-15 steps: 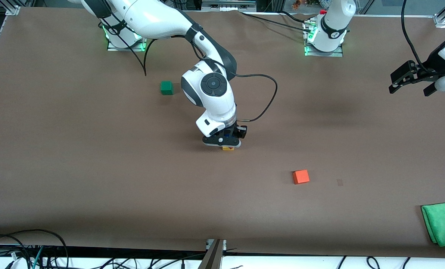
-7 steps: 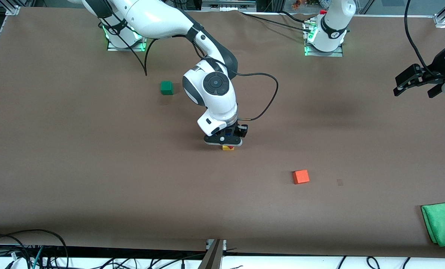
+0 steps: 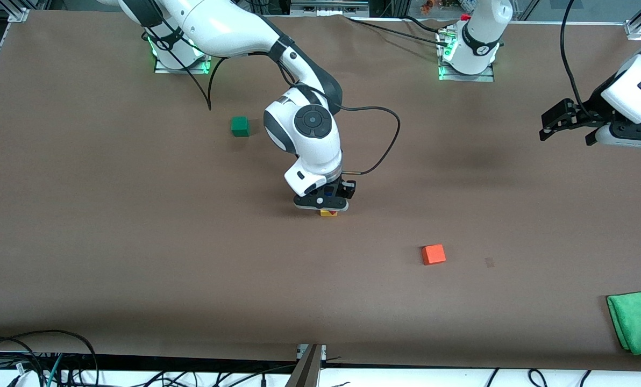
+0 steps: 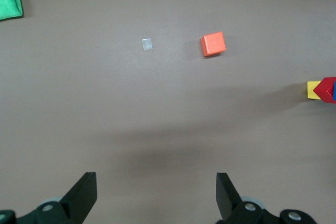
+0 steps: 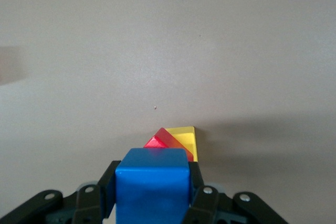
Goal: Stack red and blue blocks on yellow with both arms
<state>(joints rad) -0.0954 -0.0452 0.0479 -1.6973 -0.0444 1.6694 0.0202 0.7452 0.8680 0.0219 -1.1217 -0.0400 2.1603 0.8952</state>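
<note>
My right gripper [image 3: 327, 207] is shut on the blue block [image 5: 152, 184] and holds it directly over the red block [image 5: 159, 140]. The red block sits turned on the yellow cube [image 5: 187, 139] in the middle of the table. In the front view only slivers of the yellow cube [image 3: 326, 214] and the red block [image 3: 333, 212] show under the gripper. I cannot tell whether blue touches red. My left gripper [image 3: 567, 136] is open and empty in the air at its arm's end of the table. Its wrist view shows its gripper [image 4: 156, 199] and the stack's yellow cube [image 4: 313, 90].
An orange cube [image 3: 433, 254] lies nearer the front camera than the stack, toward the left arm's end. A dark green cube [image 3: 240, 126] lies beside the right arm's elbow. A green cloth [image 3: 638, 320] lies at the table's front corner.
The left arm has swung, and its gripper has shifted a little toward the table's middle. The right gripper with the blue block has stayed nearly still over the stack.
</note>
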